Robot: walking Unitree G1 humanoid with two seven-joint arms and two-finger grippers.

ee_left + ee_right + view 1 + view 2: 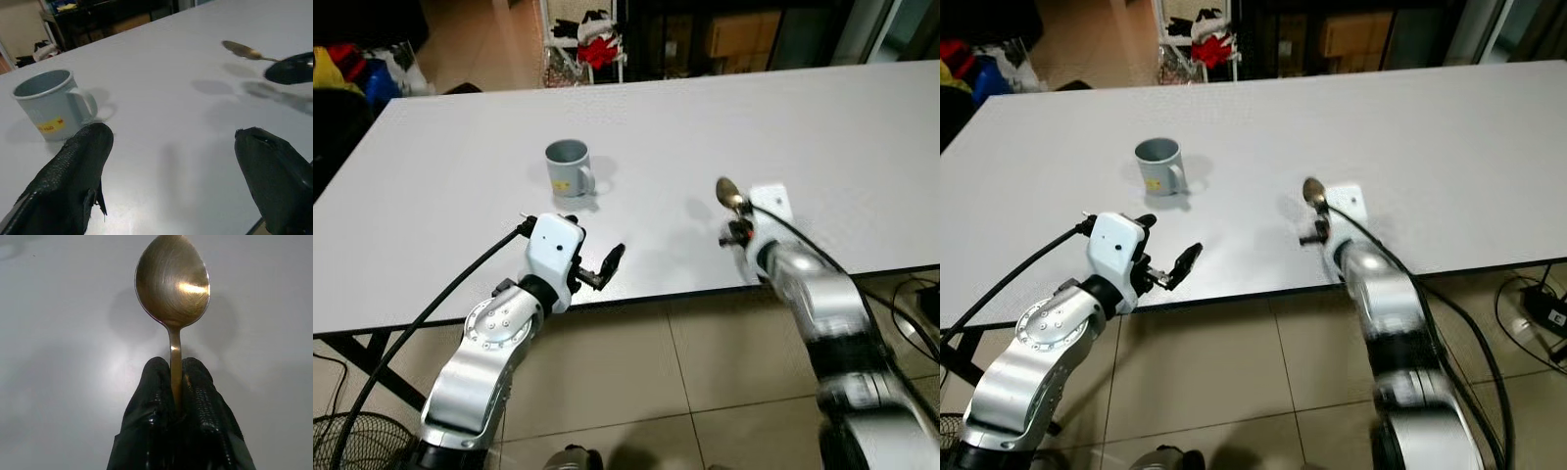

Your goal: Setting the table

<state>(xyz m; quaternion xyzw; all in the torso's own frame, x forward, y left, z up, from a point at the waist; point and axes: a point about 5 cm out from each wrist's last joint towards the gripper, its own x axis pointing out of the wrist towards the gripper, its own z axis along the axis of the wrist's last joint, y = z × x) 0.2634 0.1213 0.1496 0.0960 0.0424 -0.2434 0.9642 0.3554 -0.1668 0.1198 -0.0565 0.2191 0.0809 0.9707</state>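
A grey-blue mug [568, 167] with a yellow label stands upright on the white table [705, 117], handle toward the front right. My right gripper [737, 227] is shut on the handle of a gold spoon [730, 193], held just above the table to the right of the mug, bowl pointing away from me. In the right wrist view the spoon [172, 284] sticks up from between the closed fingers [156, 382]. My left gripper [592, 257] hangs open over the table's front edge, in front of the mug, with nothing between its fingers [80, 166].
The table's front edge [636, 299] runs just under both grippers, with tiled floor below. A rack with clothes [592, 39] and dark furniture stand beyond the far edge. A fan [337, 441] sits on the floor at lower left, cables at right.
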